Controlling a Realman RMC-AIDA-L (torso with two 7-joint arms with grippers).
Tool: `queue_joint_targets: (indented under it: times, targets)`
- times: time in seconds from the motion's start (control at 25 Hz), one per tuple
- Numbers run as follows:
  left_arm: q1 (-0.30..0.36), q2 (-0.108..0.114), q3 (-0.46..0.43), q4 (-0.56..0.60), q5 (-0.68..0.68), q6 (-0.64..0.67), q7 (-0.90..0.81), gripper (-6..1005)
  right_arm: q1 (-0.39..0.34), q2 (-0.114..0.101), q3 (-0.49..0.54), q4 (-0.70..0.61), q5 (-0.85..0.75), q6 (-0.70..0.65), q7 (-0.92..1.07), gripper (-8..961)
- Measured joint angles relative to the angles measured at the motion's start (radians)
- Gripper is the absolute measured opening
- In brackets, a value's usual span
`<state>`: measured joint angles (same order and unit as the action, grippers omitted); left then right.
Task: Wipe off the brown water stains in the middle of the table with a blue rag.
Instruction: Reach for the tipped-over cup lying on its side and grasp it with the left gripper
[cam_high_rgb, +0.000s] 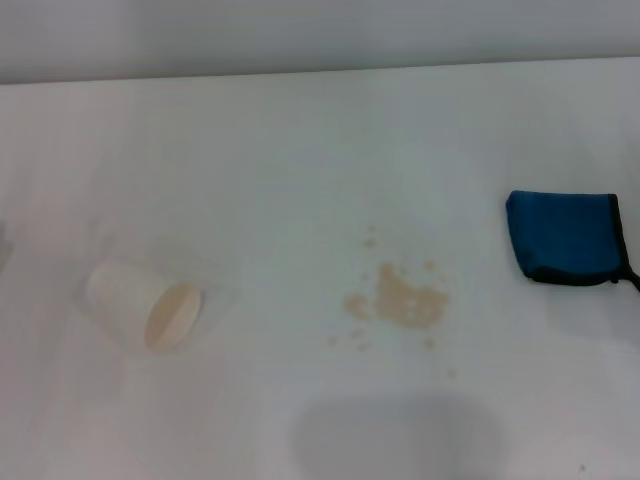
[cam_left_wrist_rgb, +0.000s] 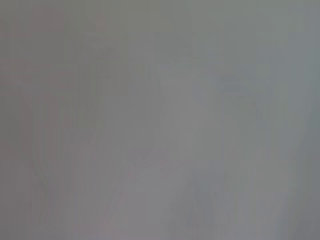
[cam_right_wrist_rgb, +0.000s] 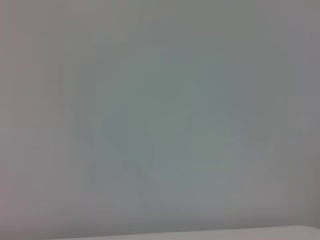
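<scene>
White and smooth, the table (cam_high_rgb: 300, 140) fills the head view almost to its far edge. Near its middle lie the brown water stains (cam_high_rgb: 405, 300): a pale tan irregular blotch with small droplets scattered around it. The blue rag (cam_high_rgb: 562, 238) lies folded flat on the robot's right side of the table, well apart from the stains, with black edging along its near border and a short black tab sticking out at its right corner, close to the picture's edge. On the robot's left side a white cup (cam_high_rgb: 145, 303) lies tipped over, its tan inside facing toward the camera and to the right; it is also well apart from the stains. A soft grey shadow falls on the table at the near edge, below the stains.

Neither arm appears in the head view, and both wrist views show only a plain pale grey surface, so the state of the jaws on either side cannot be told.
</scene>
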<state>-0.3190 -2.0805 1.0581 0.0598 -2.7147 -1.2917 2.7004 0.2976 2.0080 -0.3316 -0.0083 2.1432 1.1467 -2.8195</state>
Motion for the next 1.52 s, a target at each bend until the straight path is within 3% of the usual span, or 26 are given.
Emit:
queue_joint_targets:
  times: [0.92, 1.4, 1.52]
  targets:
    - [-0.019, -0.003, -0.007, -0.001, -0.049, 0.021, 0.059, 872, 0.014, 0.001, 0.013, -0.001, -0.008, -0.033, -0.055, 874]
    - [0.020, -0.005, 0.004, -0.015, 0.010, -0.151, 0.031, 873, 0.014, 0.001, -0.022, 0.004, -0.011, -0.033, -0.050, 873]
    - [0.038, 0.004, 0.021, -0.008, 0.086, -0.157, -0.027, 873, 0.013, 0.002, -0.030, 0.005, -0.011, -0.038, -0.043, 873]
